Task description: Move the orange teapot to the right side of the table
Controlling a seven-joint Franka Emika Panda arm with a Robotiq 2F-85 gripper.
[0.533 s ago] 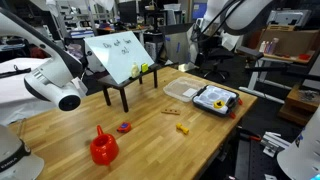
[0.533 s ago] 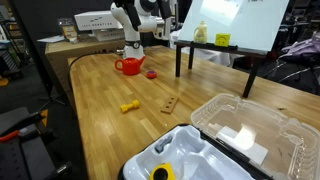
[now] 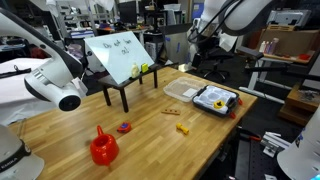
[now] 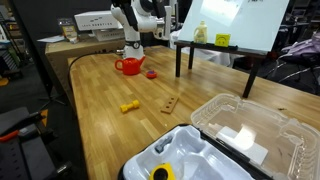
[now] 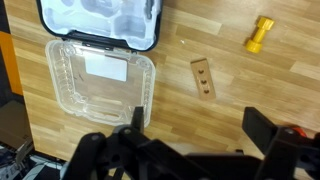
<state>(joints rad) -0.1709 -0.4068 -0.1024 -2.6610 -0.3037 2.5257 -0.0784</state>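
The orange teapot (image 3: 103,147) stands upright near one end of the wooden table (image 3: 150,140). It also shows at the far end of the table (image 4: 110,90) in an exterior view (image 4: 129,66), close to another robot arm's base. My gripper (image 5: 198,125) is open and empty. It hangs high above the middle of the table, with bare wood between its fingers (image 5: 264,128). The teapot is not clearly in the wrist view. My arm (image 4: 135,20) rises above the black case's end of the table.
A small red-and-purple piece (image 3: 123,127) lies beside the teapot. A yellow block (image 5: 261,34), a flat wooden piece (image 5: 203,77), a clear container (image 5: 98,88) and an open black case (image 5: 100,22) lie further along. A black-legged stand with a white board (image 3: 120,55) stands at the edge.
The arm has shifted slightly at the top of the exterior views. The teapot and the other objects have not moved.
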